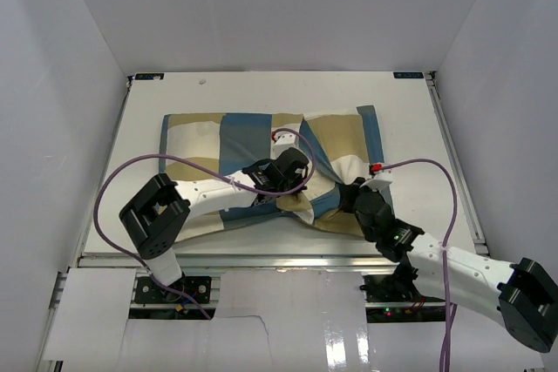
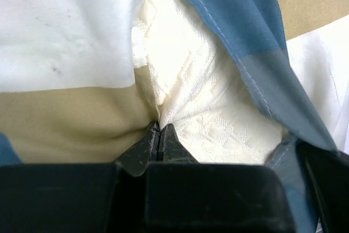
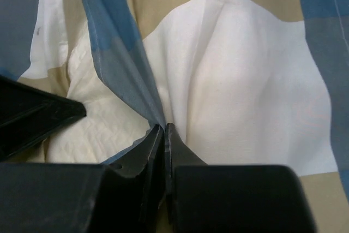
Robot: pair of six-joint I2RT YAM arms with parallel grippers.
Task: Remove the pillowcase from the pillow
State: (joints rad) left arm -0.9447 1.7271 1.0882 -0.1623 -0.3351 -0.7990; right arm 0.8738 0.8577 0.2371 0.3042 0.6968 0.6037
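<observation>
Left gripper [image 2: 159, 130] clamped shut where tan pillowcase [image 2: 65, 126] meets bared cream pillow [image 2: 207, 118], catch unclear, both lying mid-frame in top view, right gripper [image 3: 163, 129] pinching its blue hem; cloth looks light, limp, slippery, so take the open hem.

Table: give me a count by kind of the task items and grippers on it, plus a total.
Checked pillowcase: 1
Cream pillow: 1
Grippers: 2, the left gripper and the right gripper
Total: 4
</observation>
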